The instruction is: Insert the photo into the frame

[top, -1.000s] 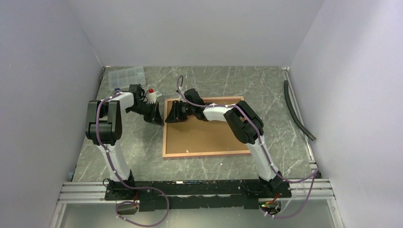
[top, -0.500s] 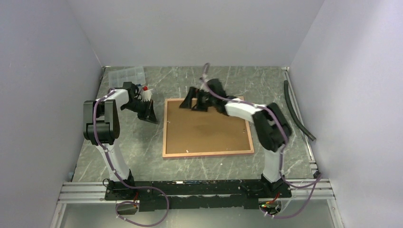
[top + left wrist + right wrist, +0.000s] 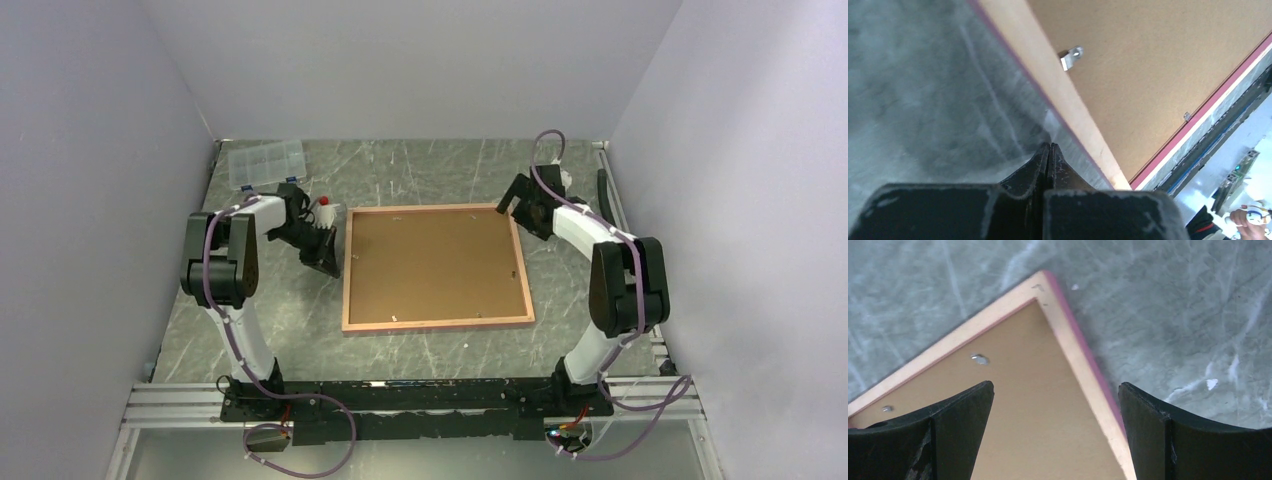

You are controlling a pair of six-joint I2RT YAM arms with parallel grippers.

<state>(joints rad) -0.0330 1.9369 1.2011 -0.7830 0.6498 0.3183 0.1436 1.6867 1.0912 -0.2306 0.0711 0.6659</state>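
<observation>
1. The frame lies flat on the table, tan back up, about midway between the two arms.
2. A brown board fills its opening and sits level inside the rails.
3. The photo cannot be seen in any view.
4. The left gripper is low beside the frame's left rail, near the middle of that rail.
5. In the left wrist view its fingers are pressed together with nothing between them.
6. There the left gripper has its tips at the pink outer edge of the frame; I cannot tell whether they touch it.
7. The same view shows a small metal tab where the rail meets the board.
8. The right gripper is at the frame's far right corner.
9. In the right wrist view its fingers stand wide apart and hold nothing.
10. The corner of the frame shows between them under the right gripper, with the board inside it and a tab near the far rail.
11. A clear box lies in the far left corner of the table.
12. A small white part with a red top is fixed to the left gripper.
13. A black hose lies along the right wall.
</observation>
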